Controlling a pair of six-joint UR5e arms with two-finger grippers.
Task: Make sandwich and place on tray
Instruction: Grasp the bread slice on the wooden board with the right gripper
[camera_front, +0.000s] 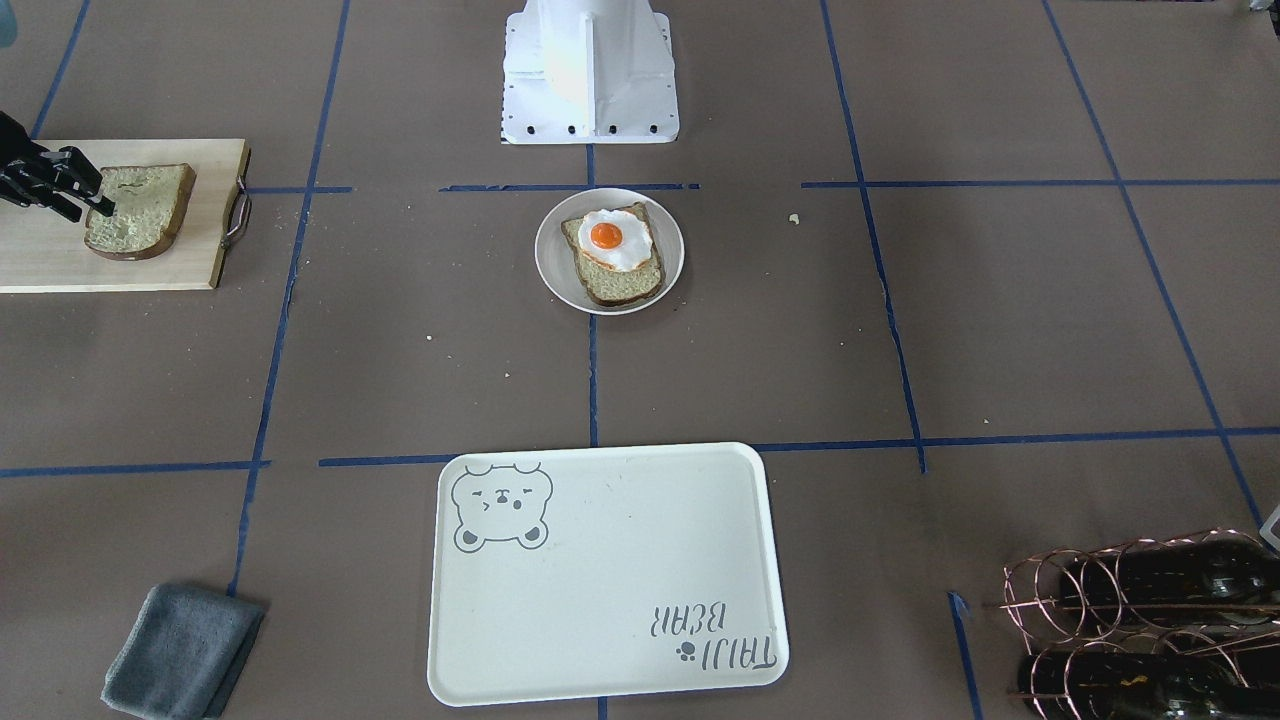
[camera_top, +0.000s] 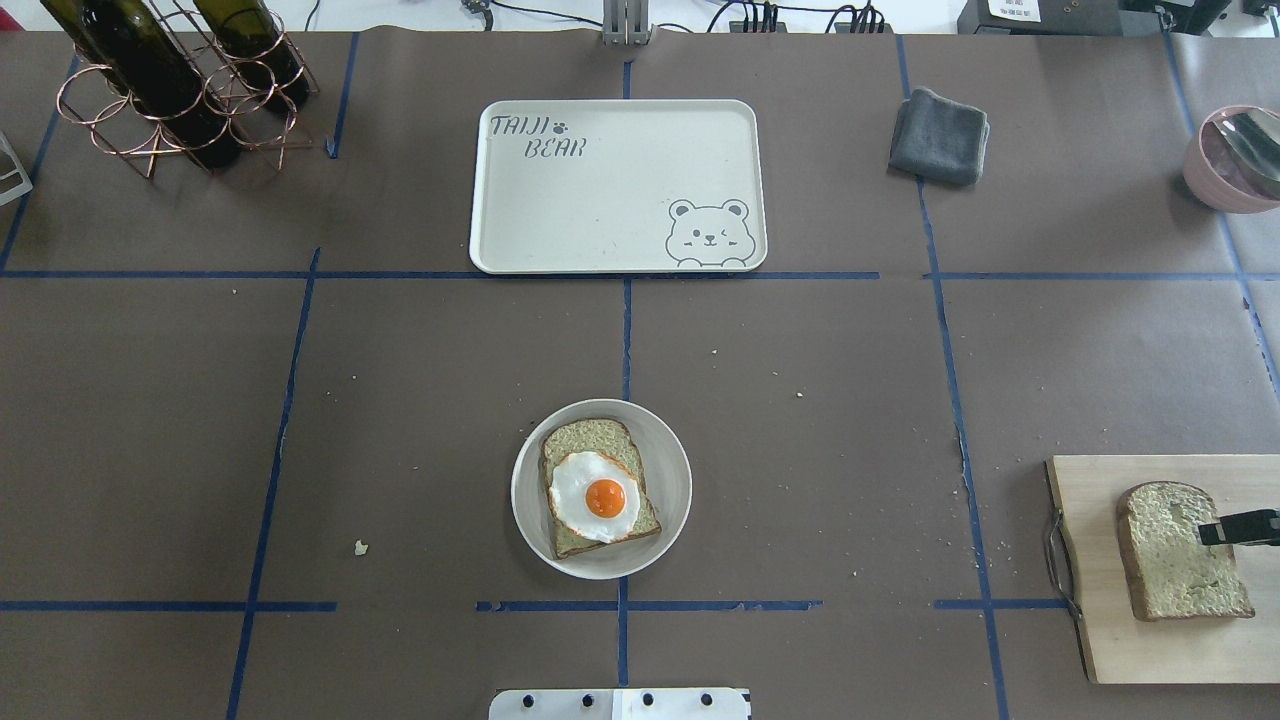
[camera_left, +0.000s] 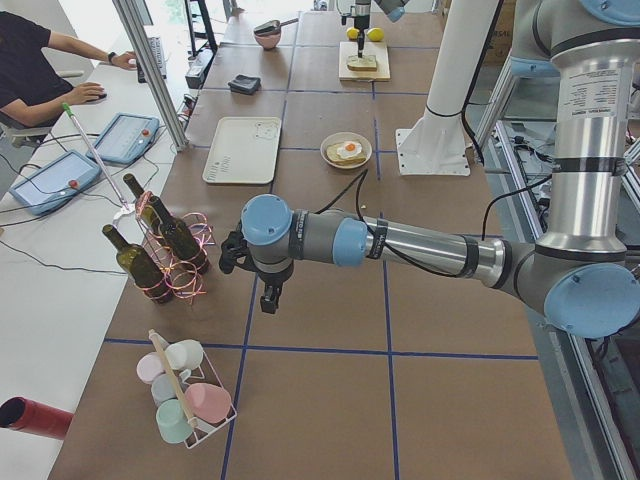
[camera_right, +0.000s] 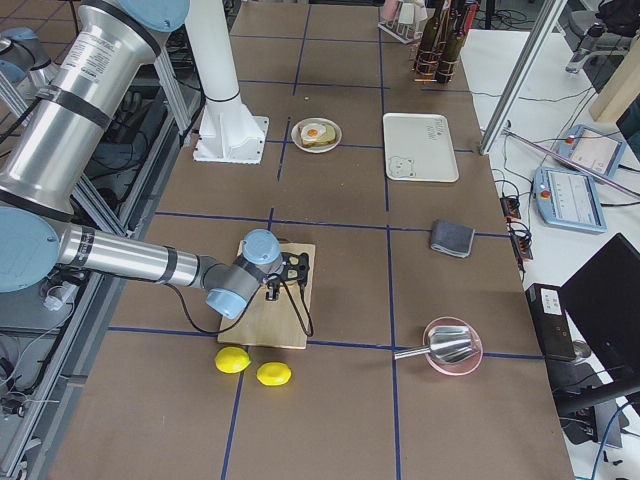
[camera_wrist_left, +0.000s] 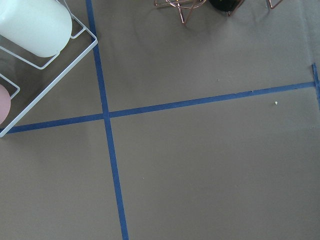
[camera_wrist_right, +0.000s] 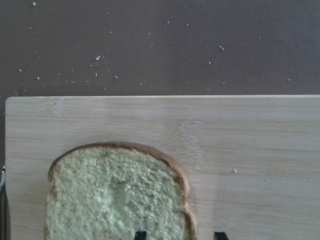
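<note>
Two slices, well apart. On plate (camera_top: 672, 480) at mid-table, just before the robot's base, first slice (camera_top: 585, 437) with egg (camera_top: 597, 497) on top, yolk up. Flat on board (camera_top: 1100, 640) at the robot's right end, second slice (camera_top: 1175, 560). Down at that slice, right gripper (camera_wrist_right: 179, 235), jaws apart and clamped on nothing: one tip over the crumb close to the crust, the other over bare board just past the crust, so straddling the slice's edge. Contact between tips and bread or board: cannot tell. Beyond plate, on the operators' side, tray (camera_top: 600, 200), well apart from both slices. Beside tray, grey cloth (camera_top: 940, 137); at its other side, rack (camera_top: 170, 100) of bottles. Over bare table near rack and mug holder (camera_left: 185, 400), left gripper (camera_left: 270, 296), pointing down, far from the food; jaws' state: wide open.
</note>
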